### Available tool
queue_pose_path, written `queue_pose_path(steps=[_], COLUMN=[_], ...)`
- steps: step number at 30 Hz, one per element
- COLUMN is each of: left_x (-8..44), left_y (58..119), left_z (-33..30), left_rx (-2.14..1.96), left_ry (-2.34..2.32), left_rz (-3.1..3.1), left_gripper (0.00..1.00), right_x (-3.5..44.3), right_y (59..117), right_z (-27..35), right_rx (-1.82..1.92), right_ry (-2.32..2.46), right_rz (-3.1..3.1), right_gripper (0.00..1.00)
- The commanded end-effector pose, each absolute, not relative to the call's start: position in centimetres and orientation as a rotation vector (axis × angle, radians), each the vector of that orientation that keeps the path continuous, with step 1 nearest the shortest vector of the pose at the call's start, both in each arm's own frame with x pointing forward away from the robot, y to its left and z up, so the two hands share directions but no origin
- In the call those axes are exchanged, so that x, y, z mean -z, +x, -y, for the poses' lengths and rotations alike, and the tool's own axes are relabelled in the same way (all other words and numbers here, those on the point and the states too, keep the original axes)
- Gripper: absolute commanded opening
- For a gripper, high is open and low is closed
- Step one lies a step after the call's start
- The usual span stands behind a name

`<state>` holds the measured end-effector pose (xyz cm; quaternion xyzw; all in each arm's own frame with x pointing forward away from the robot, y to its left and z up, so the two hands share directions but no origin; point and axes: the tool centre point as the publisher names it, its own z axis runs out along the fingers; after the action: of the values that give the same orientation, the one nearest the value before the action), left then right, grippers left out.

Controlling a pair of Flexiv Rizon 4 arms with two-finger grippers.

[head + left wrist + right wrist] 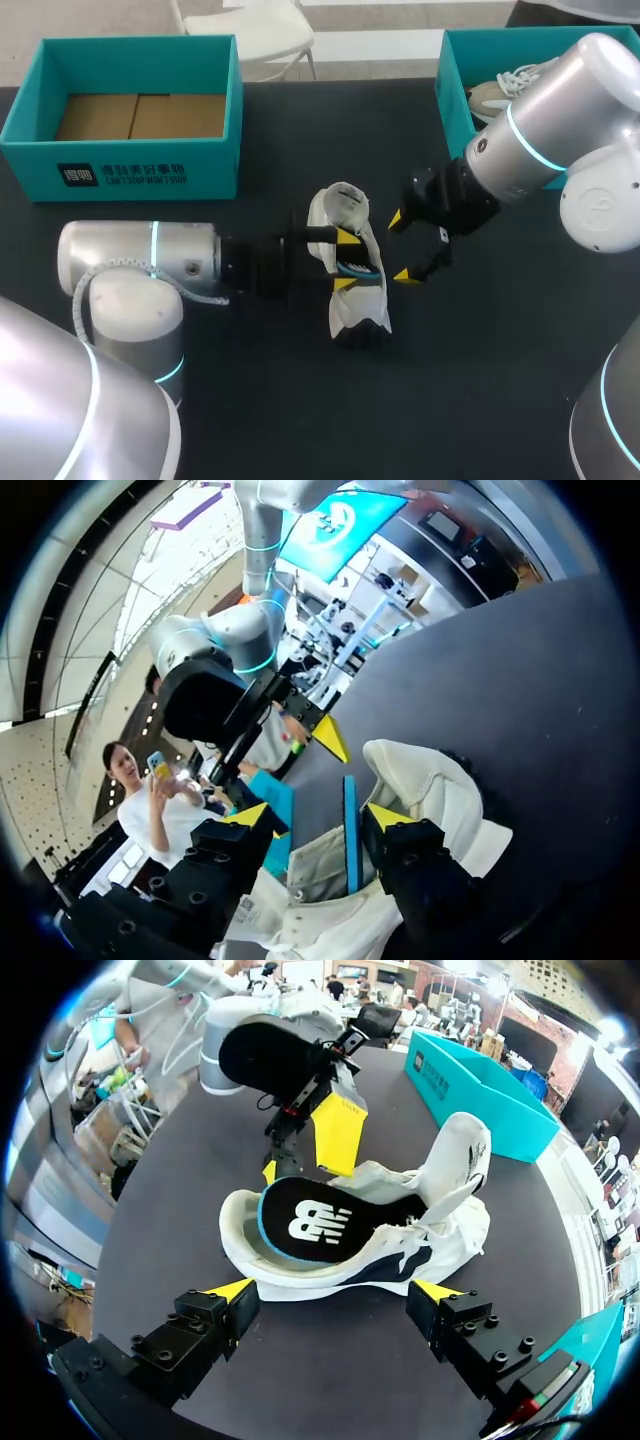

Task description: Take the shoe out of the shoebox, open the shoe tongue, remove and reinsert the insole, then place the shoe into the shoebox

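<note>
Right end effector (333, 1290) up close, yellow tips spread wide and gripping nothing, fully released. Dead ahead of it, just short of those tips, the white shoe (400, 1260) lies on the dark surface (330, 1370). So the shoe's out of the box, and the tongue (455, 1155) is folded well back, leaving the mouth gaping toward this end effector. Inside sits the black insole (315, 1222), its blue rim riding a little proud of the collar at the heel end. I'd call this the insole step, though these views can't settle whether it's on the way out or going back in. Left end effector (346, 261) is at the far side of the shoe, right at the collar; clenched on it or merely resting against it, I cannot tell. Next move, by my reading, belongs to the left: close its tips on that raised rim. From there it either pinches the rim to draw the insole clear or presses it flat. Teal shoebox (120, 165) sits well apart, back beyond the left end effector, beside its arm.
</note>
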<state>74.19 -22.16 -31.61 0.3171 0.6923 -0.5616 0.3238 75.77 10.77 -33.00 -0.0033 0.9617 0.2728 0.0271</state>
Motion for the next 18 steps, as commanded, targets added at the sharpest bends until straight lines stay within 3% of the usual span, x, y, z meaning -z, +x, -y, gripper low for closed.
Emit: queue_pose_path(steps=[1, 6, 9, 18], left_x=[30.9, 30.9, 31.4, 30.2], left_y=[73.5, 73.4, 73.3, 72.5], left_z=[21.7, 21.9, 22.5, 22.5], left_rx=[1.477, 1.495, 1.513, 1.534], left_ry=[0.831, 0.825, 0.82, 0.838], left_rz=[-1.801, -1.793, -1.804, -1.786], left_gripper=[0.58, 0.56, 0.49, 0.5], right_x=[33.1, 33.1, 33.1, 33.1], right_y=[75.7, 75.7, 75.7, 75.7], right_z=[-10.9, -10.9, -10.9, -10.9], right_rx=[-0.841, -0.841, -0.841, -0.841], right_ry=[-0.009, -0.009, -0.009, -0.009], right_rz=[-2.969, -2.969, -2.969, -2.969], right_gripper=[1.0, 1.0, 1.0, 1.0])
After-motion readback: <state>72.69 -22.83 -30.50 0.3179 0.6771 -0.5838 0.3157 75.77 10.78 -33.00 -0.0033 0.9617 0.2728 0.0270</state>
